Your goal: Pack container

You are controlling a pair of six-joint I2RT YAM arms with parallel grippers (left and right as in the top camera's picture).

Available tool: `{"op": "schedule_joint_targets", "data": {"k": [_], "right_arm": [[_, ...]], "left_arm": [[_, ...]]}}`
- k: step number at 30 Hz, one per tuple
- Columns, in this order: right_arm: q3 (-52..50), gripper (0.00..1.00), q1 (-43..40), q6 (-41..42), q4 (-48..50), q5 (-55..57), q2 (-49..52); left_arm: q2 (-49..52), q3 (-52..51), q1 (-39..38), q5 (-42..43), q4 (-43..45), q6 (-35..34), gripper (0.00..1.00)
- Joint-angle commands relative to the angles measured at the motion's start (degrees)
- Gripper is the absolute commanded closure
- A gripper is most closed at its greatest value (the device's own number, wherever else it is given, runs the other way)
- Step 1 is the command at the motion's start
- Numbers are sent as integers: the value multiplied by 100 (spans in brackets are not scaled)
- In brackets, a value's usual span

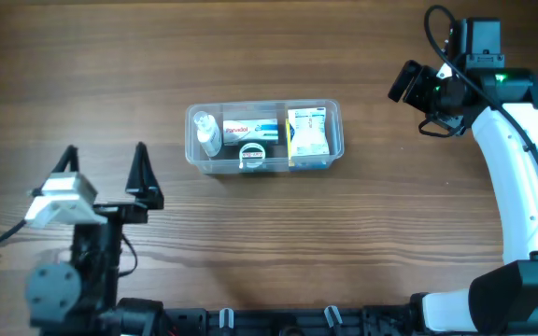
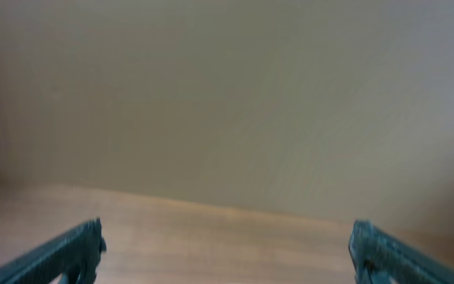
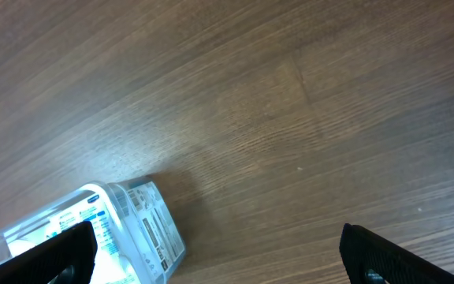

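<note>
Item: clear rectangular plastic container [image 1: 337, 121] with rounded corners, standing mid wooden tabletop [image 1: 250, 243], long axis running left to right.
Contents: small clear bottle [image 1: 209, 133], printed medicine boxes [image 1: 306, 133], a round item [image 1: 252, 155].
Right gripper [image 1: 404, 84]: spread wide, empty. The container lies to its left, slightly nearer the base.
Left gripper [image 1: 106, 166]: spread, empty. The container lies ahead and rightward.
Right arm judged marginally nearer.

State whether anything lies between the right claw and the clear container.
Nothing visible does. In the overhead view, only bare table separates the open right claw from the nearest end of the container.
</note>
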State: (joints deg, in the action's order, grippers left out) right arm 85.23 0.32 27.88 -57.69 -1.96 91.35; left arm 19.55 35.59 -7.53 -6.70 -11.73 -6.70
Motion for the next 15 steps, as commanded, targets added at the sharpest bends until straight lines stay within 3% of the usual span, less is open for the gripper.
{"op": "schedule_joint_targets", "data": {"k": [1,5,15], "right_arm": [[52,0,4,68,9,-72,-114],[52,0,4,70,9,-74,-114],[52,0,4,68,9,-72,-114]], "left_arm": [[-70,-800,28,155,769,-15,0],[-76,-1189,26,240,1139,-17,0],[-713,-1491,197,356,1043,-15,0]]}}
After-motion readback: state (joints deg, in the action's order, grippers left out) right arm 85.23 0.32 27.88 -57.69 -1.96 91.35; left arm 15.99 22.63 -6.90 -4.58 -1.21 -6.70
